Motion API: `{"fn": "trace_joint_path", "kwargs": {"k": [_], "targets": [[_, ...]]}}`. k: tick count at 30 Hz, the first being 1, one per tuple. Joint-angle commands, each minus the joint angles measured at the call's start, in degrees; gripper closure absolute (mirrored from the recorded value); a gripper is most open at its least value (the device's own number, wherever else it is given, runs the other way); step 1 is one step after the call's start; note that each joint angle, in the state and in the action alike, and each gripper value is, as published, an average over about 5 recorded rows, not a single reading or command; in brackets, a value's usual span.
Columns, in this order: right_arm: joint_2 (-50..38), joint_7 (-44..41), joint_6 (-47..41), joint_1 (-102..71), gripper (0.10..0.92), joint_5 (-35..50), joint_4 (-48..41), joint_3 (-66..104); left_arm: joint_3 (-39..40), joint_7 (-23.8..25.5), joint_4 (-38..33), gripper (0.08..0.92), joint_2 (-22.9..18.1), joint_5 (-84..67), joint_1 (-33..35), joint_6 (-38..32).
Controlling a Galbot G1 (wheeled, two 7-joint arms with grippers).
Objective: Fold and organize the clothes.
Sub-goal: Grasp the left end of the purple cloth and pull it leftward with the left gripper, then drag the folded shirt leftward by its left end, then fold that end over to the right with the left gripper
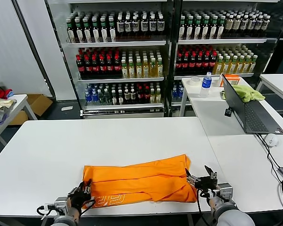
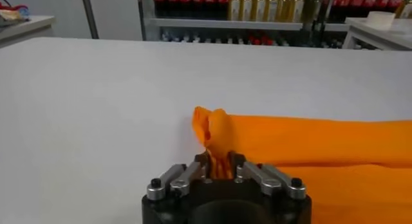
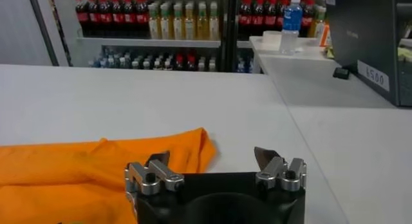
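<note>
Orange T-shirt, part-folded, lies along the near edge of the white table.
Soft, light and floppy, it is best taken by corners: left gripper pinches its bunched left end; right gripper, spread, waits at its right end.

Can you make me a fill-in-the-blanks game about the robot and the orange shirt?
1. The orange T-shirt lies on the ____ table.
2. The left tool pinches the shirt's ____ fabric.
3. The right tool has its fingers ____ at the shirt's other end.
4. A laptop sits on the table to the robot's ____.

Missing words: white; orange; open; right
</note>
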Motion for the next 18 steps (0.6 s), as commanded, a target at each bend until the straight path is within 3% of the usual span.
{"fn": "trace_joint_path", "kwargs": {"k": [1, 6, 10, 18], "targets": [[-0.1, 0.0, 0.0, -0.1, 0.203, -0.1, 0.1, 0.1, -1.4, -0.2, 0.6, 0.805, 0.1, 3.0, -0.4, 1.7], [-0.5, 0.1, 0.0, 0.2, 0.203, -0.2, 0.2, 0.3, -6.5, -0.3, -1.4, 0.903, 1.8, 8.6, 0.9, 4.6], [-0.7, 0.1, -0.1, 0.4, 0.203, -0.2, 0.4, 0.4, -13.6, 0.4, -0.3, 0.904, 3.8, 13.6, 2.4, 6.4], [-0.8, 0.0, -0.1, 0.9, 0.203, -0.1, 0.7, 0.6, -29.6, 7.2, 7.5, 0.904, 7.2, 22.6, 3.9, 7.2]]}}
